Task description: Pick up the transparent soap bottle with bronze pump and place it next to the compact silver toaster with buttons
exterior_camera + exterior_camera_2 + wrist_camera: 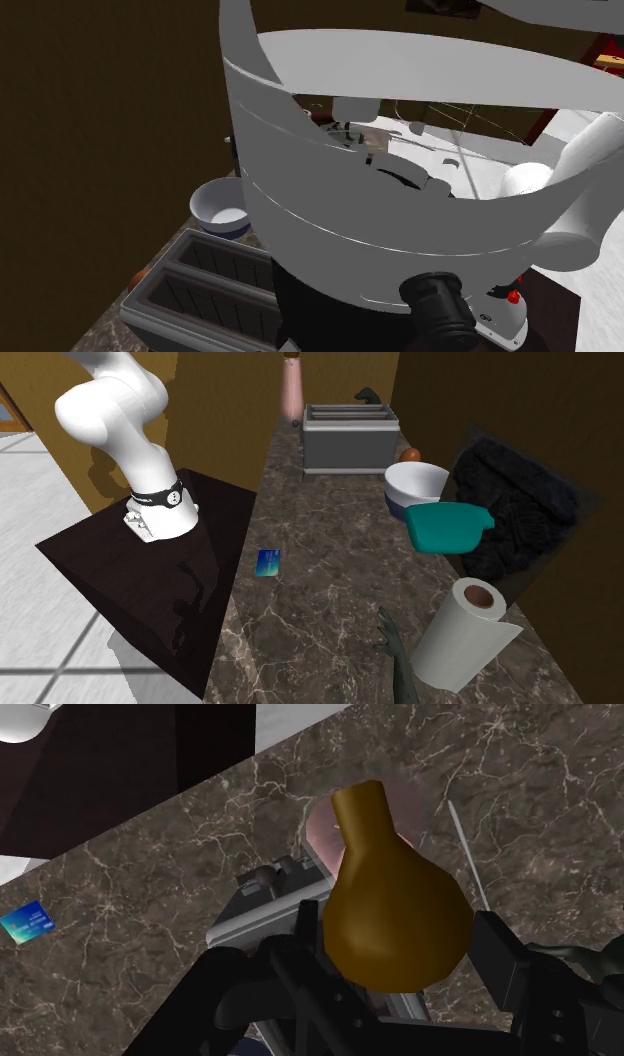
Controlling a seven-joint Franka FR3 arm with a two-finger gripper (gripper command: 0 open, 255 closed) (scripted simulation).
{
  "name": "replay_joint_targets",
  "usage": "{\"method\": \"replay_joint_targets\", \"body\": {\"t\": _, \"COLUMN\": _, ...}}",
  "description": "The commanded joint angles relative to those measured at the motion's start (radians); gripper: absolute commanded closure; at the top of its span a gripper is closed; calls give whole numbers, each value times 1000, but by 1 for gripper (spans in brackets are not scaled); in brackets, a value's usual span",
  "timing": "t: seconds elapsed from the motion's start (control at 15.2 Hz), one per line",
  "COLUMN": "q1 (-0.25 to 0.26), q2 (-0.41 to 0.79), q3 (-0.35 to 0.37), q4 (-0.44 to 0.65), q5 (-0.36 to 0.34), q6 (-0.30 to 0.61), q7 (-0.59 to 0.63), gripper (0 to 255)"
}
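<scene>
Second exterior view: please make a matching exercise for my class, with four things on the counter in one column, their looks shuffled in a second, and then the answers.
Things
1. toaster
2. card
3. bowl
4. soap bottle

Looks
A. white inside
B. pale pink with a brown top
C. blue, lying flat
D. grey, with two slots on top

Pairs: 1-D, 2-C, 3-A, 4-B

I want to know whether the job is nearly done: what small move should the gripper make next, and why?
Probably let go and lift straight up. The bottle already seems to stand on the counter right beside the toaster, and the gripper sits around its pump; I cannot tell whether it grips.
</scene>
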Motion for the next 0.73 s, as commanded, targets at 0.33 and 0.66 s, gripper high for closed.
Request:
{"method": "replay_joint_targets", "body": {"t": 0.33, "q1": 4, "q2": -10, "q3": 4, "q4": -101, "q5": 10, "q6": 95, "q7": -11, "gripper": 255}}
{"method": "replay_joint_targets", "body": {"t": 0.66, "q1": 7, "q2": -7, "q3": 10, "q4": -166, "q5": 11, "q6": 162, "q7": -14, "gripper": 255}}
